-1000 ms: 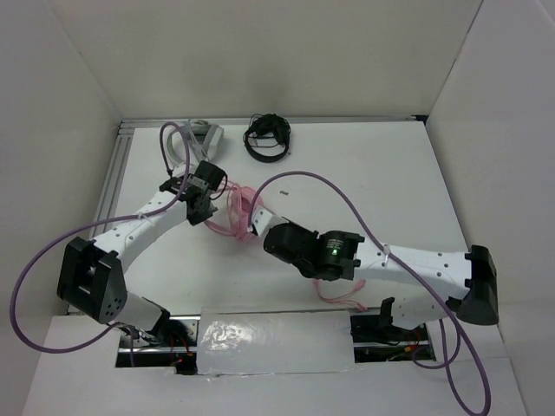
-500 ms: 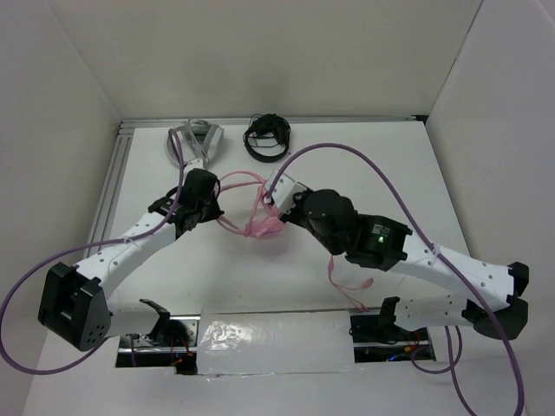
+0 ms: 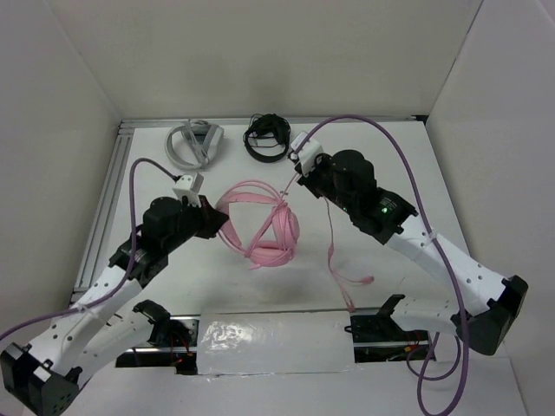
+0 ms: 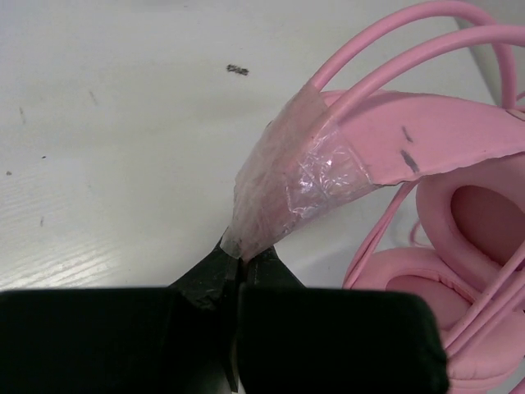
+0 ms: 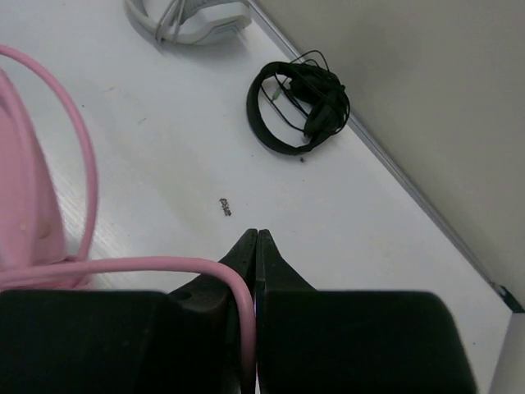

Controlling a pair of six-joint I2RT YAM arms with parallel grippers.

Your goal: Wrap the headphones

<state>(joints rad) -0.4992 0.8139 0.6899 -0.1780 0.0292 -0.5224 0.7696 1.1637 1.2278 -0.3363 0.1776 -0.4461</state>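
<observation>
The pink headphones (image 3: pixel 264 232) are held up above the table's middle, earcups toward the right, thin headband arching left. My left gripper (image 3: pixel 212 218) is shut on the clear-taped middle of the headband (image 4: pixel 426 135); the fingertips (image 4: pixel 215 267) pinch the tape, and the padded earcups (image 4: pixel 484 213) lie to the right. My right gripper (image 3: pixel 296 172) is beyond the earcups, shut on the thin pink cable (image 5: pixel 156 264), which runs between its closed fingers (image 5: pixel 271 263). The cable's loose end trails down to the near right (image 3: pixel 347 282).
Grey headphones (image 3: pixel 194 143) and black headphones (image 3: pixel 267 137) lie along the far edge; both also show in the right wrist view, black (image 5: pixel 299 107) and grey (image 5: pixel 193 18). A shiny plastic sheet (image 3: pixel 260 340) covers the near edge between the arm bases.
My left gripper has risen and turned and my right gripper has moved to the far side with the cable. The headphones now hang between them.
</observation>
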